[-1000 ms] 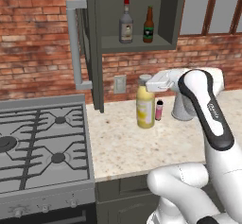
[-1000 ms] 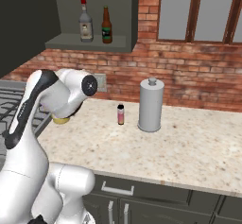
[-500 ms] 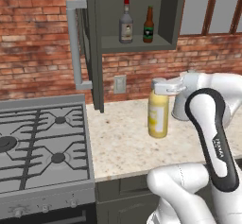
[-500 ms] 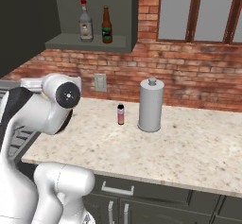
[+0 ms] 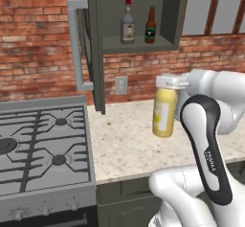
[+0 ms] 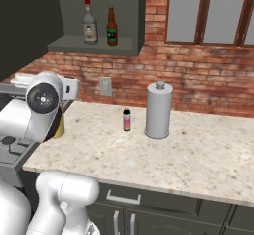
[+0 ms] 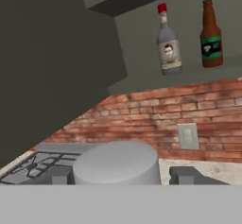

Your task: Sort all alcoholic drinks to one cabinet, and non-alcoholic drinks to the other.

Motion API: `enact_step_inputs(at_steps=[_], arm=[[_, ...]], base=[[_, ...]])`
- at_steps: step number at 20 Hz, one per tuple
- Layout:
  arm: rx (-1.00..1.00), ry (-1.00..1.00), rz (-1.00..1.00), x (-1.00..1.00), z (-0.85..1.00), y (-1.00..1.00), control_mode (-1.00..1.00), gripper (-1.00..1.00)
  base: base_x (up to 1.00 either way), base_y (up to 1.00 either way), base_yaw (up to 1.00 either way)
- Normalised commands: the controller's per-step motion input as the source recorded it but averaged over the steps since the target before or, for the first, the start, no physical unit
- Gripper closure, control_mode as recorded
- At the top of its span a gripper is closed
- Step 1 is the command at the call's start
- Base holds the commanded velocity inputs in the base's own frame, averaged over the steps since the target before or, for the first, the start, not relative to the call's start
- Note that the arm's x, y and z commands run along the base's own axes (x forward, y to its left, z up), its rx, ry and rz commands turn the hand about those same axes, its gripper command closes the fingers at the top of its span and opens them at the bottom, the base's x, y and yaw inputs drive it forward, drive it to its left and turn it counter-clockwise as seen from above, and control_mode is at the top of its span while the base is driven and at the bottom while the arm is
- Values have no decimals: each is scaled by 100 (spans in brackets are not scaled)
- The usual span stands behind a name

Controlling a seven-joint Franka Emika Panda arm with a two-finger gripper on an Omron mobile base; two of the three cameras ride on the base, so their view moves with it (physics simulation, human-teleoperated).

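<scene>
Since a second earlier, we had carried the lifted yellow bottle [image 5: 164, 111] back toward us; our gripper [image 5: 173, 82] clasped its grey cap (bottle hanging upright beneath), right of the open cabinet [image 5: 136, 44] and lower.

Yellow bottle [image 5: 164, 113], grey cap; red brick wall [image 5: 38, 53].
</scene>
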Motion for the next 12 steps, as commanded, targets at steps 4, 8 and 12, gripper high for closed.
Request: enact_step_inputs(at_steps=[4,8,12], arm=[[-2,3,-15,-20,25,-13,-100,100],[-3,2,-14,-43,9,-32,-100,100],[-3,4,-12,-52,3,-53,-100,100]], base=[[0,0,0],[0,0,0],[0,0,0]])
